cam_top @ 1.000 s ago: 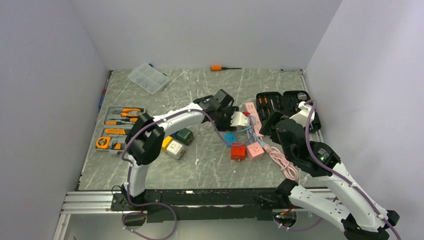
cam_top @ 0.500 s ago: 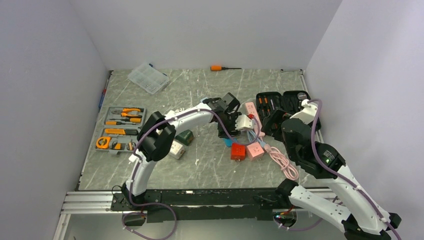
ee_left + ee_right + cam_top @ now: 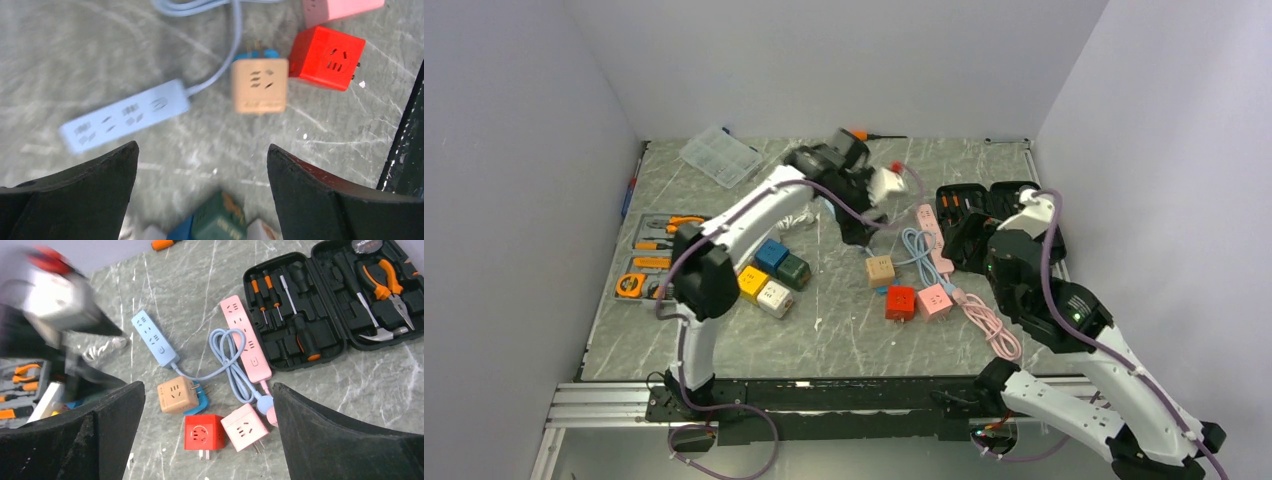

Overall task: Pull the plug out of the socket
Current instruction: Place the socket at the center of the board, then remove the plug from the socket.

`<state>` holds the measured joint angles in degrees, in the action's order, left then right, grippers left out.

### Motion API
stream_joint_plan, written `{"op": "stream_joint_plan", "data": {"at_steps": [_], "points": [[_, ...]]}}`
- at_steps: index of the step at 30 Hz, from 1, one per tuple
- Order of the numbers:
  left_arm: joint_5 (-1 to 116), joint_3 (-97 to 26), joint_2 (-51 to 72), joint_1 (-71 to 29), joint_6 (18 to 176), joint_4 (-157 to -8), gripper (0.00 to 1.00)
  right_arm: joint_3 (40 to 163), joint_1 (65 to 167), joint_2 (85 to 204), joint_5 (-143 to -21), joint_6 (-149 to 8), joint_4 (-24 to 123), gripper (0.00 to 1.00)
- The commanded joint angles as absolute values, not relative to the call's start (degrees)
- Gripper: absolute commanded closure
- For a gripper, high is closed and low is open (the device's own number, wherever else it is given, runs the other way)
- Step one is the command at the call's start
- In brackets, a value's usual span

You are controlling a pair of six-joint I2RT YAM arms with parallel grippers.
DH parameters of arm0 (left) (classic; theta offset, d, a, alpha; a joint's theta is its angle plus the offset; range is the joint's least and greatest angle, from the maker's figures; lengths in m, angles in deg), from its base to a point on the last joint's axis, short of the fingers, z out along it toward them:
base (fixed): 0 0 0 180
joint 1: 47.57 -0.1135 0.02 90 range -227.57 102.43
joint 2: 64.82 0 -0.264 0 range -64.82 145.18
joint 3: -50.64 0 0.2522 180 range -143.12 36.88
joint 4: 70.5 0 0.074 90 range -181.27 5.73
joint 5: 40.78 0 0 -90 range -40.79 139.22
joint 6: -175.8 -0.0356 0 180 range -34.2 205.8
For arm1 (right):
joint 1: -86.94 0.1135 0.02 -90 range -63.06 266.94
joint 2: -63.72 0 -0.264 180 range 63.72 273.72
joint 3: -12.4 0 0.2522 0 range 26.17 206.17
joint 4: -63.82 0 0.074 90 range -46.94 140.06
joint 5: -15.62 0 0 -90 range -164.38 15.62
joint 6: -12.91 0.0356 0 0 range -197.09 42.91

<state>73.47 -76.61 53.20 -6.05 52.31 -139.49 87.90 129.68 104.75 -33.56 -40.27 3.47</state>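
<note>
Left wrist: your left pincer [image 3: 202, 147] is spread full wide, empty and touching nothing, hanging well above the counter [image 3: 75, 55]. The tan cube plug [image 3: 260, 86] lies flat down there, ahead of the fingers and off toward one side of the gap, not centred. Its bare prongs [image 3: 256, 46] stick out toward scene right, so the plug axis runs left-right. A blue piece [image 3: 271, 53] is tucked under that same edge; can't tell what it is. The red cube [image 3: 327, 57] sits just beside it to the near-right, with no prongs going into it. The blue strip [image 3: 125, 117] lies far-left and is blurred.

Right wrist: your right pincer [image 3: 208, 385] is also wide open, holding nothing, held high. The tan cube plug shows near-left of the gap centre, prongs in open air and in no socket, leaning on the blue piece. The pink strip [image 3: 247, 342] is far-right of it and the pink cube [image 3: 243, 427] near-right. The blue cord's plug [image 3: 265, 401] butts against the pink cube; can't tell if it is seated.

Top: the tan cube plug sits mid-counter, near-right of the left pincer. The right pincer is well apart, over by the tool case [image 3: 984, 215]. Left arm is nearer.

Judgement: the plug looks already off the socket. If you regrasp, bring the left pincer down and near-right, with the jaws across the cube's sides, square to the prong axis.
</note>
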Motion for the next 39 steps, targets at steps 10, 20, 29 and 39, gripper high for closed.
{"op": "stream_joint_plan", "data": {"at_steps": [10, 20, 29, 39], "points": [[89.8, -64.6, 30.0, -44.5, 60.5, -149.3, 0.01, 98.5, 129.7, 126.7, -49.1, -51.3, 19.7, 0.0], [81.8, -32.9, 11.4, -56.6, 47.4, -145.7, 0.01, 100.1, 129.5, 142.4, -77.3, -51.9, 40.3, 0.0], [83.1, -24.5, 12.3, -56.7, 41.8, -145.2, 0.01, 114.7, 136.9, 157.2, -66.2, -52.7, 24.6, 0.0], [76.5, -18.3, 13.9, -57.5, 37.8, -141.3, 0.14, 111.1, 145.2, 154.2, -63.3, -47.8, 7.6, 0.0]]}}
